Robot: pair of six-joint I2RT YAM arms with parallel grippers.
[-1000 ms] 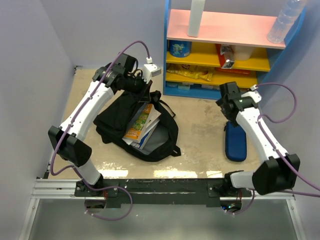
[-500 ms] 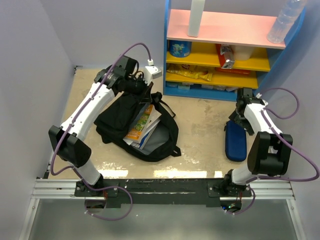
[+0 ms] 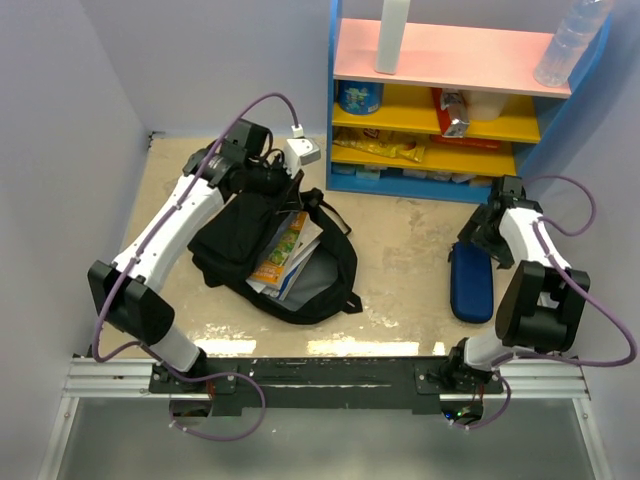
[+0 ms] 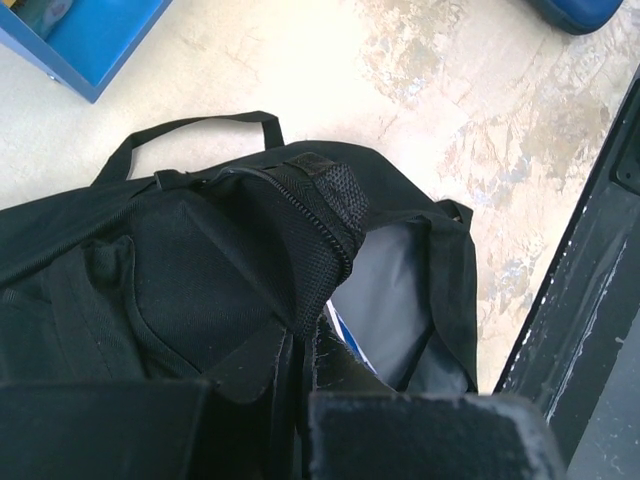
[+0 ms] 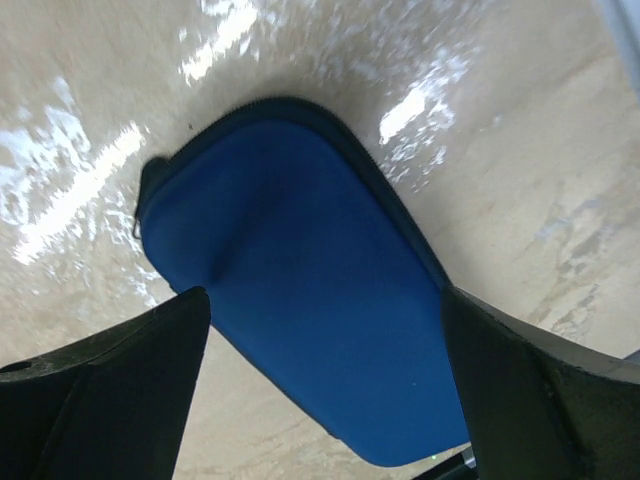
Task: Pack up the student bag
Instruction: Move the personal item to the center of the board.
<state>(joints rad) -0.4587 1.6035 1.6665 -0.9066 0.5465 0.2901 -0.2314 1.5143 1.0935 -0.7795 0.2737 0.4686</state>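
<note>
Lying unzipped: student bag (image 3: 225, 240) | black fabric | grey lining showing | books (image 3: 285, 245) protruding

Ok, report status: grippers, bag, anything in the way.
Left gripper shut on backpack rim, mouth open, books inside. Right gripper open over blue pencil case. Nothing seen between case and backpack.

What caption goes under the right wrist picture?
Open right fingers frame the blue pencil case on the table.
</note>
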